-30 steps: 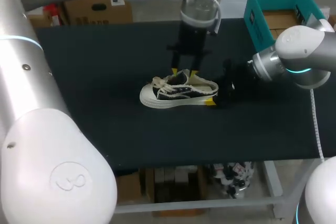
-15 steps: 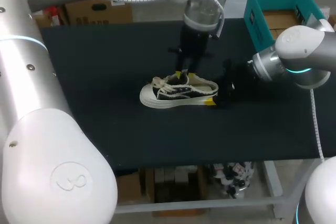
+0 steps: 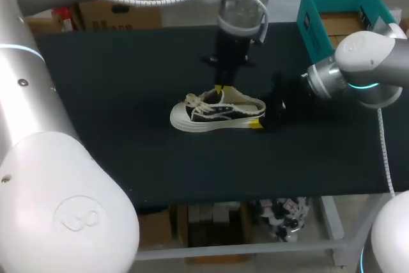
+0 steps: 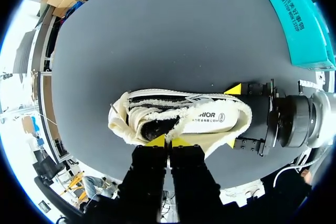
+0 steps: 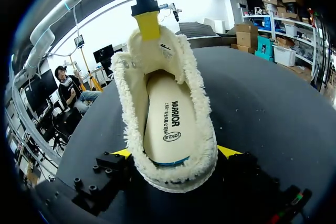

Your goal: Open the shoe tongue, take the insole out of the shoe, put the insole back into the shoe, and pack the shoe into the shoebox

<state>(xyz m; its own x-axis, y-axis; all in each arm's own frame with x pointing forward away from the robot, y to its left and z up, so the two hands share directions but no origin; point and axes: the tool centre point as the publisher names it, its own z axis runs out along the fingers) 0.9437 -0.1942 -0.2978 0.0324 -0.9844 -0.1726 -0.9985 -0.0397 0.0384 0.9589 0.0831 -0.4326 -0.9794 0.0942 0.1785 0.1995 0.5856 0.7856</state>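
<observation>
Insole is seen lying inside shoe, whose heel is clasped by right gripper and tongue pinched by left gripper; shoebox is set well apart

- head view: high above and behind, looking down over the whole table, far off.
- left wrist view: straight down, close over the shoe.
- right wrist view: low, facing its heel, very near.
- all three share the shoe.
</observation>
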